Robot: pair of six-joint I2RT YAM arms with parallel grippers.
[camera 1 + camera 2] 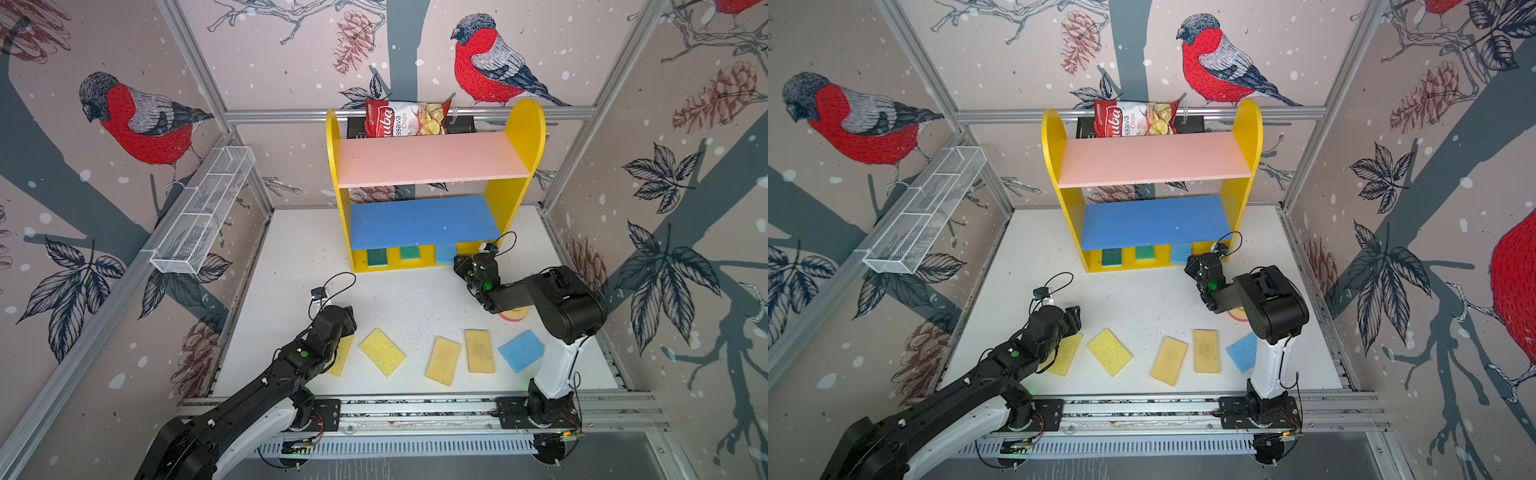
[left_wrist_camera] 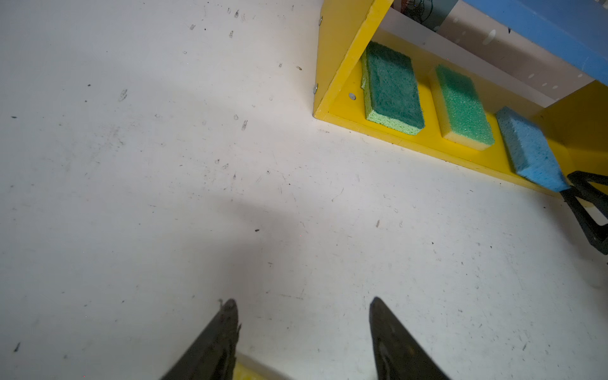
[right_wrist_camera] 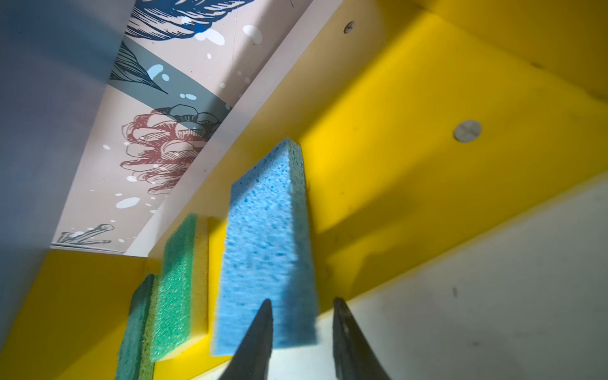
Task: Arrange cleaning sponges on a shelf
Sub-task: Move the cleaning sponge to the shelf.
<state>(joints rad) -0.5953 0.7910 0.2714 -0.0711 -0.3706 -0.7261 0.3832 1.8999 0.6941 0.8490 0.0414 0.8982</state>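
I place everything against the shelf [image 1: 525, 137], which stands at the back of the white table [image 1: 291, 257].

In front of the shelf and off its left side, my left gripper [image 2: 302, 302] hovers over the table. Its jaws are wide apart with nothing between them.

Well in front of the shelf lies a row of sponges. From the left they are:
- the first yellow sponge [image 1: 343, 355], partly under the left arm
- the second yellow sponge [image 1: 382, 352]
- the left tan sponge [image 1: 443, 360]
- the right tan sponge [image 1: 480, 351]
- the loose blue sponge [image 1: 521, 351]

Nearer the shelf, the round sponge [image 1: 515, 316] peeks out from under the right arm.

On the shelf's yellow base, from the left, sit the dark green sponge [image 2: 393, 88], the green-topped sponge [image 2: 460, 105] and the shelved blue sponge [image 2: 529, 148]. The blue one's near end juts past the base's front edge. My right gripper [image 3: 302, 301] is at that end with its jaws slightly parted. They are not squeezing the sponge, and a gap shows beside it.
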